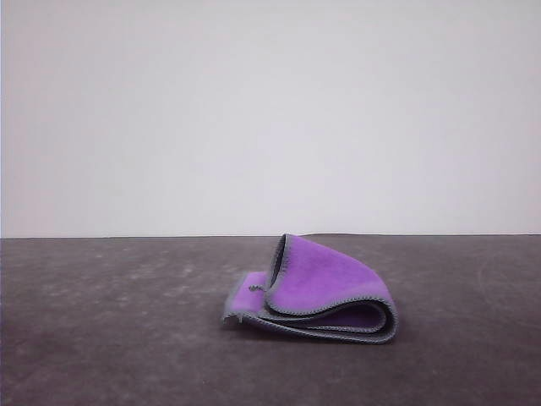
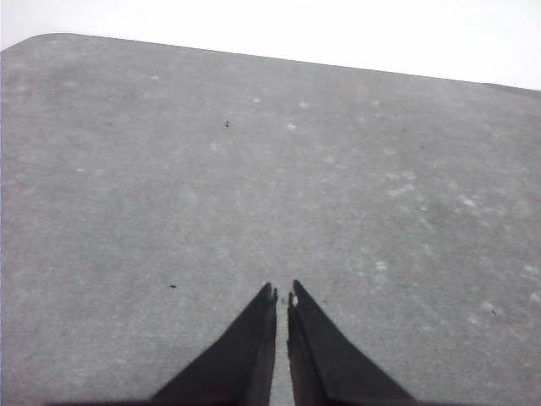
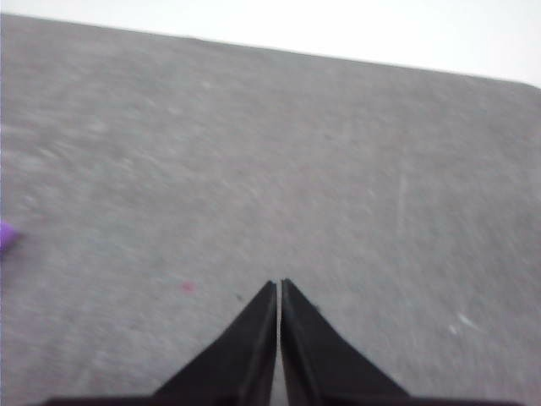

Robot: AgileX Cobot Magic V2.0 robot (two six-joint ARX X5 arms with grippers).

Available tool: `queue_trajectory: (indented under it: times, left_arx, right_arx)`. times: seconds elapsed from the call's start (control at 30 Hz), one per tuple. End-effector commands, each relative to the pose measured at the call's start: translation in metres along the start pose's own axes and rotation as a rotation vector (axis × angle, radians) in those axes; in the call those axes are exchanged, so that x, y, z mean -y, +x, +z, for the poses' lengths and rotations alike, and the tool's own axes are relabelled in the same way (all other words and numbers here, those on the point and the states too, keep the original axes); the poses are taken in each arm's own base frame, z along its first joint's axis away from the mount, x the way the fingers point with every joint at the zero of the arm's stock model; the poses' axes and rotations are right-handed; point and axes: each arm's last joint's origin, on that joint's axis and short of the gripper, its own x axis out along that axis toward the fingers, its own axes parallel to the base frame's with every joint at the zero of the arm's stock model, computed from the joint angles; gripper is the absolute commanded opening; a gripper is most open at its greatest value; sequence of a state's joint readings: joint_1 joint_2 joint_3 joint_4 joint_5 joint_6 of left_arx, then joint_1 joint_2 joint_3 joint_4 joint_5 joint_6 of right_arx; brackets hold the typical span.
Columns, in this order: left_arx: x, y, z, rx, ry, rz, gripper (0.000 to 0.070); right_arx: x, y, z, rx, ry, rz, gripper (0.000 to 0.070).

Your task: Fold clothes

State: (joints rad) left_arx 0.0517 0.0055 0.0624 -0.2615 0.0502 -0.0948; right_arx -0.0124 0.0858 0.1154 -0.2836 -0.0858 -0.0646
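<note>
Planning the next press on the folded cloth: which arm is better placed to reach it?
Probably the right. The right gripper, shut, has a sliver of the small purple soft cloth at its view's edge; the left gripper, shut, faces bare grey table.

We see a dark grey table [image 1: 101, 338] with pale scuffs and small specks on its surface. Behind it we see a plain white wall [image 1: 270, 110].
</note>
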Motion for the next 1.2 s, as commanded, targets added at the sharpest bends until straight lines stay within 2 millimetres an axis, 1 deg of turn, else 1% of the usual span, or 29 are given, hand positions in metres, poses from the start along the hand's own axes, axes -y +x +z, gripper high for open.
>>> queue_trajectory:
  times: [0.0, 0.17, 0.23, 0.57, 0.9, 1.17]
  left_arx:
    - [-0.001, 0.002, -0.007, -0.024, -0.005, 0.004, 0.0011]
    - [-0.001, 0.002, -0.007, -0.024, -0.005, 0.004, 0.0011]
    - [-0.001, 0.002, -0.007, -0.023, -0.005, 0.004, 0.0011]
    - [-0.001, 0.002, -0.007, -0.023, -0.005, 0.004, 0.0011]
    - [-0.001, 0.002, -0.007, -0.023, -0.005, 0.004, 0.0011]
    - [-0.001, 0.002, -0.007, -0.023, -0.005, 0.004, 0.0011]
  right_arx:
    - [0.001, 0.001, -0.004, 0.008, 0.035, -0.029, 0.0]
    - [0.0, 0.003, -0.017, 0.014, 0.047, -0.043, 0.0]
    - [0.001, 0.003, -0.015, 0.038, 0.047, -0.045, 0.0]
    - [0.004, 0.003, -0.016, 0.028, 0.063, -0.116, 0.0]
    - [0.005, 0.003, -0.016, 0.031, 0.098, -0.115, 0.0]
    - [0.005, 0.004, -0.017, 0.041, 0.081, -0.123, 0.0]
